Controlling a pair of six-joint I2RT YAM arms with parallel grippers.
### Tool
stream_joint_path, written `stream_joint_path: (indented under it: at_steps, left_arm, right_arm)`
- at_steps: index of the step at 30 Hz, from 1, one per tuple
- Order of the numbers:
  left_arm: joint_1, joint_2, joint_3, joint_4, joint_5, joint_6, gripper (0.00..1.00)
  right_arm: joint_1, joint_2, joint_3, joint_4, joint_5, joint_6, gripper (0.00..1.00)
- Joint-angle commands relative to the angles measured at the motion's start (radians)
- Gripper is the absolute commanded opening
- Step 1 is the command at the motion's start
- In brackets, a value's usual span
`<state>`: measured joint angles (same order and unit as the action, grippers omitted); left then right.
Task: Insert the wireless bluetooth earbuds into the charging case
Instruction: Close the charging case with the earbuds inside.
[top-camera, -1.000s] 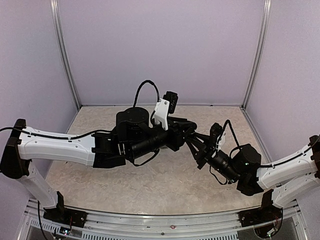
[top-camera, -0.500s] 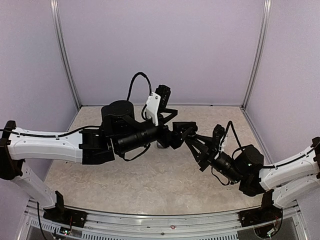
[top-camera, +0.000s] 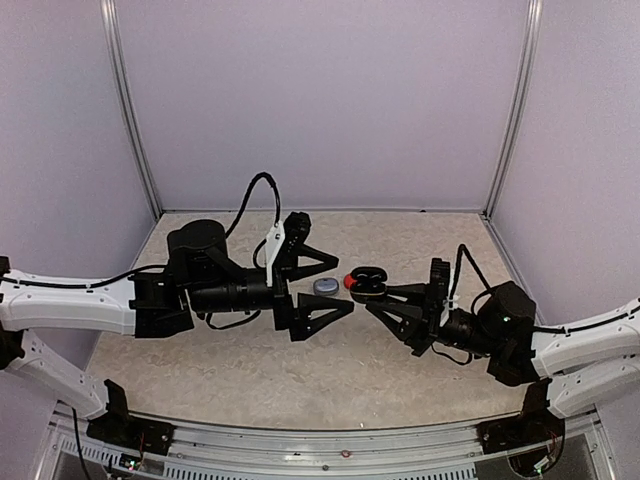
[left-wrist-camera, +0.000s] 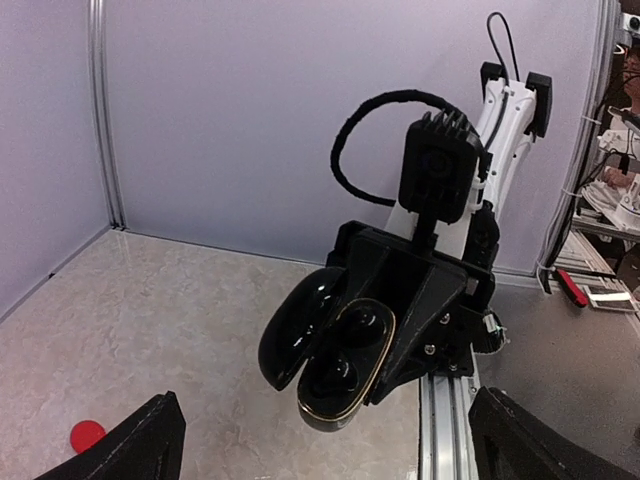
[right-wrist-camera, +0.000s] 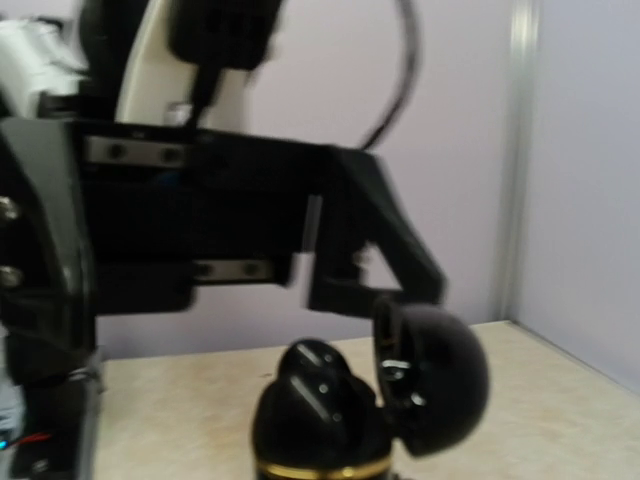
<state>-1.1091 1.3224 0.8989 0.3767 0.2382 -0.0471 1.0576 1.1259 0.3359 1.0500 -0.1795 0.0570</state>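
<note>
The right jaws (top-camera: 372, 292) clench the open black case (left-wrist-camera: 325, 345), its wells facing the left jaws (top-camera: 343, 280), spread empty straight opposite

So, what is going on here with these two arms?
The right tool is closed on a glossy black charging case with a gold rim, its lid open, held up off the beige table. The left tool stands wide open facing it and holds nothing. A small grey rounded case and a small red round item lie on the table between the arms. Earbuds already sit in the black case.
</note>
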Motion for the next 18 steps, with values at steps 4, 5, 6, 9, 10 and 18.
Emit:
stream_joint_path:
  at_steps: [4, 5, 6, 9, 10, 18]
  left_arm:
    - [0.01, 0.029, -0.008, 0.109, 0.242, 0.082, 0.99]
    - [0.007, 0.036, 0.0, 0.103, 0.252, 0.091, 0.98]
    - [0.005, 0.043, 0.007, 0.095, 0.259, 0.099, 0.97]
    - [0.001, 0.049, 0.023, 0.076, 0.314, 0.118, 0.92]
    - [-0.001, 0.047, 0.027, 0.071, 0.328, 0.122, 0.9]
    - [-0.051, -0.007, 0.031, 0.006, 0.263, 0.234, 0.8]
  right_arm:
    - [-0.025, 0.009, 0.081, -0.095, -0.214, 0.069, 0.0]
    - [-0.029, 0.014, 0.088, -0.103, -0.224, 0.076, 0.0]
    - [-0.032, 0.018, 0.093, -0.11, -0.234, 0.081, 0.0]
    - [-0.049, 0.029, 0.102, -0.119, -0.239, 0.11, 0.0]
    - [-0.056, 0.031, 0.103, -0.117, -0.241, 0.12, 0.0]
    - [-0.135, 0.078, 0.119, -0.126, -0.259, 0.237, 0.0]
